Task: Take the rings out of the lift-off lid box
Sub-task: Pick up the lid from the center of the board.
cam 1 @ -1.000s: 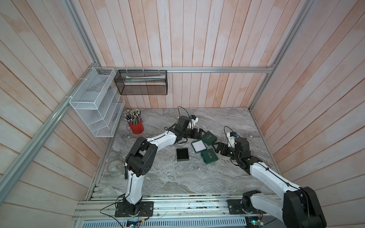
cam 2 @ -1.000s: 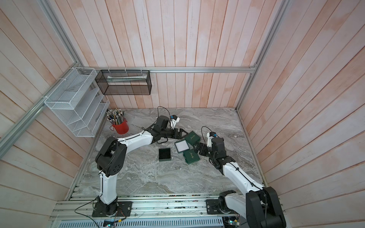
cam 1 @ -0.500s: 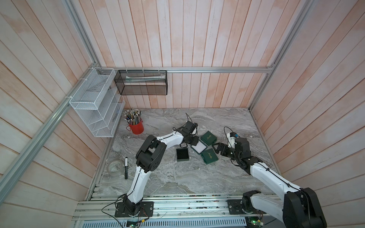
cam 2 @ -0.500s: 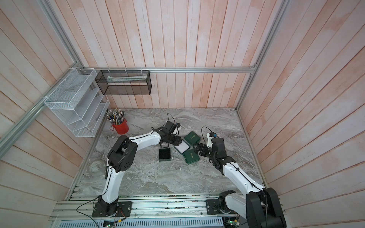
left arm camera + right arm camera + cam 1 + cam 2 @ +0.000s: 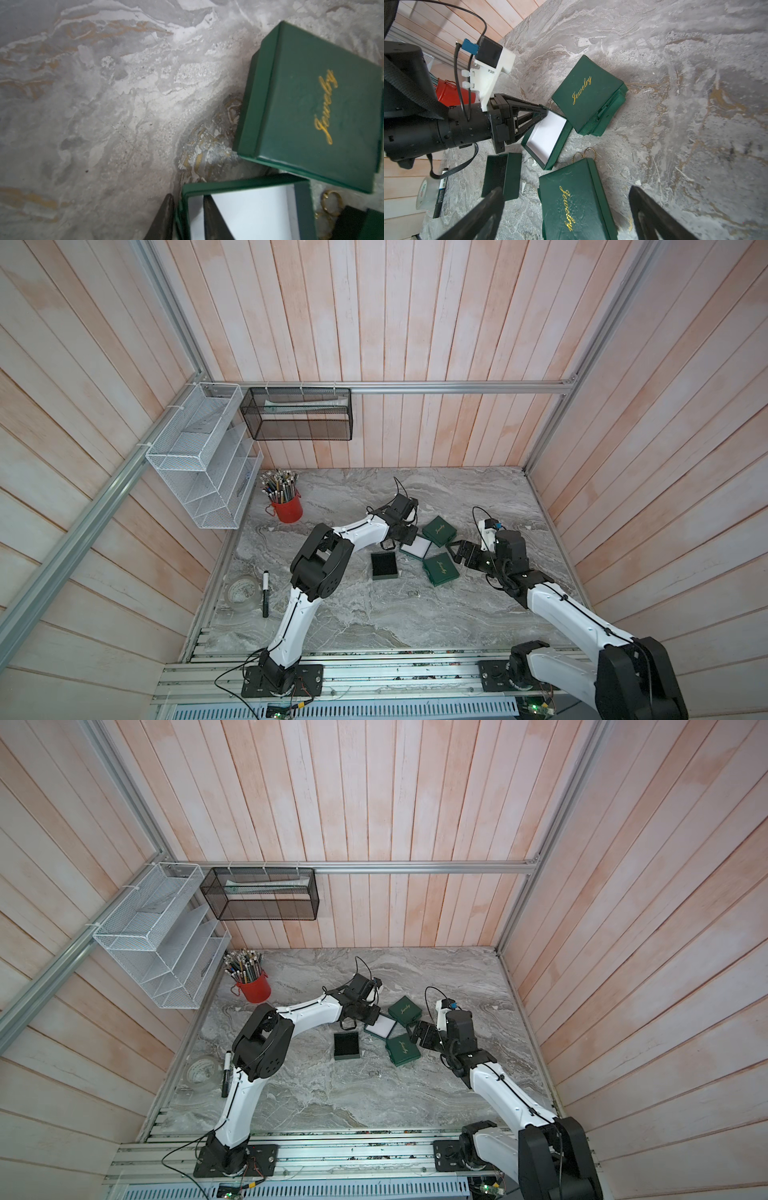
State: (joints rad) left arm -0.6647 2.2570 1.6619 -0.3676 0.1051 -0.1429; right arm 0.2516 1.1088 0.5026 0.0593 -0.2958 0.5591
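Observation:
My left gripper (image 5: 188, 209) is closing on one wall of a shallow green lid lined in white (image 5: 249, 209), one finger inside and one outside. The same gripper shows in the right wrist view on that lid (image 5: 548, 133). The lid's black-lined green base (image 5: 383, 566) lies open beside it, with no rings visible inside. Two thin golden rings (image 5: 584, 154) lie on the marble between the lid and a closed green "Jewelry" box (image 5: 571, 205). My right gripper (image 5: 565, 190) hangs open over that closed box. A second closed box (image 5: 438, 526) sits behind the lid.
A red cup of pens (image 5: 286, 506) stands at the back left. A black marker (image 5: 265, 593) and a tape roll (image 5: 243, 591) lie near the left edge. A white wire rack (image 5: 199, 456) and a black mesh basket (image 5: 299, 414) hang on the walls.
My left arm moved down to the white-lined lid, and its jaws began closing on the lid's wall. The right arm stayed still.

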